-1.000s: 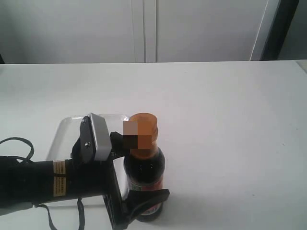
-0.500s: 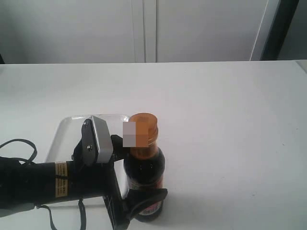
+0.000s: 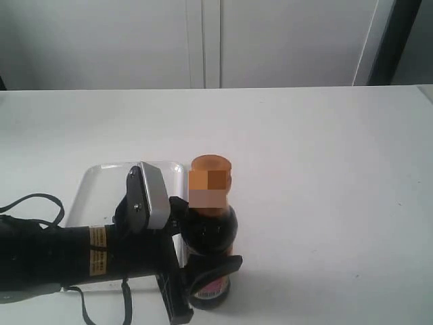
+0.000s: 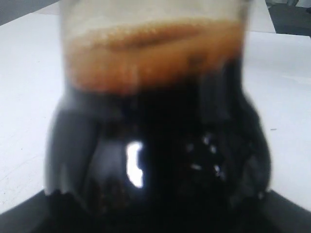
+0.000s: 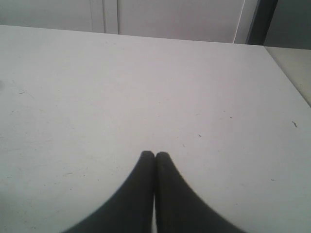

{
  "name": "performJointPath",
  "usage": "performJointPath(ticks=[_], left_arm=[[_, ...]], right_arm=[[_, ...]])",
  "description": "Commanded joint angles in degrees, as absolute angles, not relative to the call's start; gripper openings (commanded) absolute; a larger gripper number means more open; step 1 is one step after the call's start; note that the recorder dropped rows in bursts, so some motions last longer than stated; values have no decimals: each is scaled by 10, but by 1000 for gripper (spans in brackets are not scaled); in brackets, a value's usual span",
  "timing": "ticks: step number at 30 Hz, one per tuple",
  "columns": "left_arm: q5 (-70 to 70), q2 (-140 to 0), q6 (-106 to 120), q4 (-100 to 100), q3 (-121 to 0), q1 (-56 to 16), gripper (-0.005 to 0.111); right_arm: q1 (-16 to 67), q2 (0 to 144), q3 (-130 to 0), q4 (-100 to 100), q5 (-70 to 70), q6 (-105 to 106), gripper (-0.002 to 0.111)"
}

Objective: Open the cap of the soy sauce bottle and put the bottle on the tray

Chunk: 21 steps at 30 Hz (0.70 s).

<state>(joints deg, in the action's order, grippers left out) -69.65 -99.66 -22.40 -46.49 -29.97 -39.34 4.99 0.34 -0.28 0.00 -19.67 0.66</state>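
Note:
The soy sauce bottle point(image 3: 213, 231), full of dark liquid, stands upright just right of the tray point(image 3: 101, 184), near the table's front edge. Its orange cap point(image 3: 211, 168) looks closed on top. My left gripper point(image 3: 201, 238) comes in from the left and is shut on the bottle's body, one finger curling round the label low down. In the left wrist view the bottle point(image 4: 155, 145) fills the frame between the dark fingers of the left gripper point(image 4: 155, 216). My right gripper point(image 5: 154, 154) is shut on nothing above bare table and is out of the exterior view.
The white table point(image 3: 325, 169) stretches to the right of and behind the bottle. My left arm's black body and cable point(image 3: 40, 257) lie across the tray's front part. A white wall with cabinet panels point(image 3: 203, 40) backs the table.
My left gripper and the bottle have shifted slightly right, and the bottle has turned a little in the grip. The right gripper shows no earlier frame.

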Motion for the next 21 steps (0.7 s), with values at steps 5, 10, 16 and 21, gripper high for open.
performJointPath(ticks=[5, 10, 16, 21], left_arm=[[-700, -996, -218, -497, -300, -396, 0], [-700, -996, -217, -497, -300, -396, 0], [-700, -996, -216, -497, -300, -396, 0], [-700, -996, -222, -497, -300, -396, 0]], right_arm=[[46, 0, 0, 0, -193, 4, 0], [46, 0, 0, 0, -193, 4, 0], [46, 0, 0, 0, -193, 4, 0], [46, 0, 0, 0, -193, 4, 0]])
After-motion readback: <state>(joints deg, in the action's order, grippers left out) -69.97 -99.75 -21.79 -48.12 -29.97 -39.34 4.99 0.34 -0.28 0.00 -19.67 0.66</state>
